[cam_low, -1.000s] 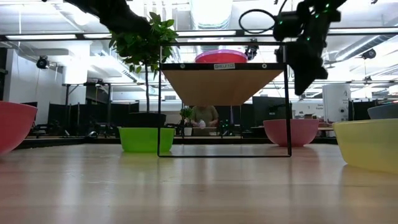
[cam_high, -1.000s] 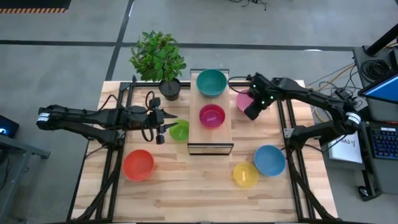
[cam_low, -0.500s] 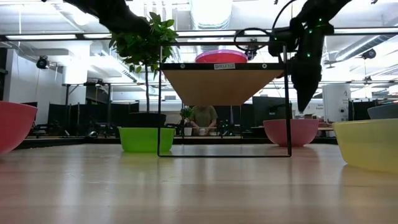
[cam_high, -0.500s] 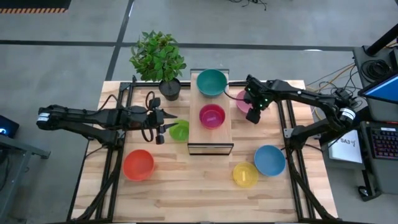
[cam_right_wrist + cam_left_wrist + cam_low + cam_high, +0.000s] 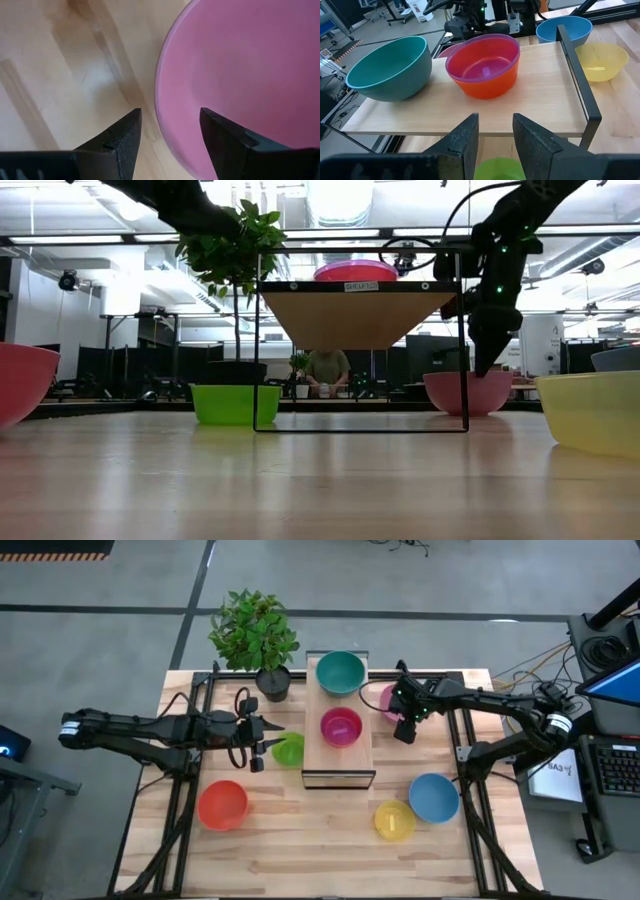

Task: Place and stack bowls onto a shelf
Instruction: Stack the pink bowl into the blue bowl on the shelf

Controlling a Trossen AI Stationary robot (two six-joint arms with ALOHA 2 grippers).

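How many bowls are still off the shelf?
5: green bowl left of the shelf, pink bowl right, orange bowl, yellow bowl and blue bowl in front. None seems hidden.

On the pale wood shelf (image 5: 352, 752) sit a teal bowl (image 5: 340, 672) and a purple bowl (image 5: 341, 727) nested in red. Green (image 5: 289, 749), orange (image 5: 222, 805), yellow (image 5: 394, 821), blue (image 5: 433, 797) and pink (image 5: 250, 85) bowls are plain.

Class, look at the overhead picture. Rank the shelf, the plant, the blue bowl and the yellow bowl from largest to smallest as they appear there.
1. Shelf
2. Plant
3. Blue bowl
4. Yellow bowl

The two bowls look close in size, so their order is less sure.
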